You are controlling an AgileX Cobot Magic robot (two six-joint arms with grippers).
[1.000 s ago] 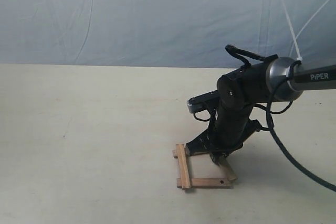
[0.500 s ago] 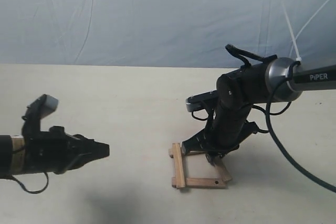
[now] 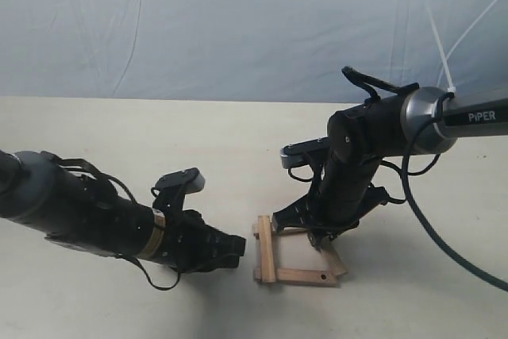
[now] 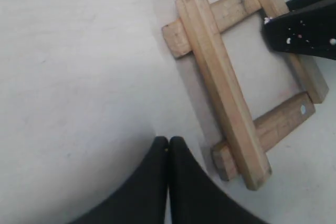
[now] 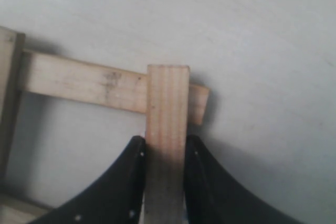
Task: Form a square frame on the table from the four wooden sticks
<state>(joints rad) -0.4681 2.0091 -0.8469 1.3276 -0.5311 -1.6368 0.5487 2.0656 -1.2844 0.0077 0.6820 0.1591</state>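
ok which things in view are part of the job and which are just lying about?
Job: four flat light-brown wooden sticks, laid as a rough square frame; pale beige matte table; right end effector, shut on one stick; left end effector, shut and empty, beside the frame.
Not job: blue-grey cloth backdrop.

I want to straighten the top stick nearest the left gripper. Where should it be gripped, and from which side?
I'd grip the top stick at mid-length, from straight above, jaws across its narrow width. It rests on two cross sticks, so its long edges look raised off the table there; the ends overlap.
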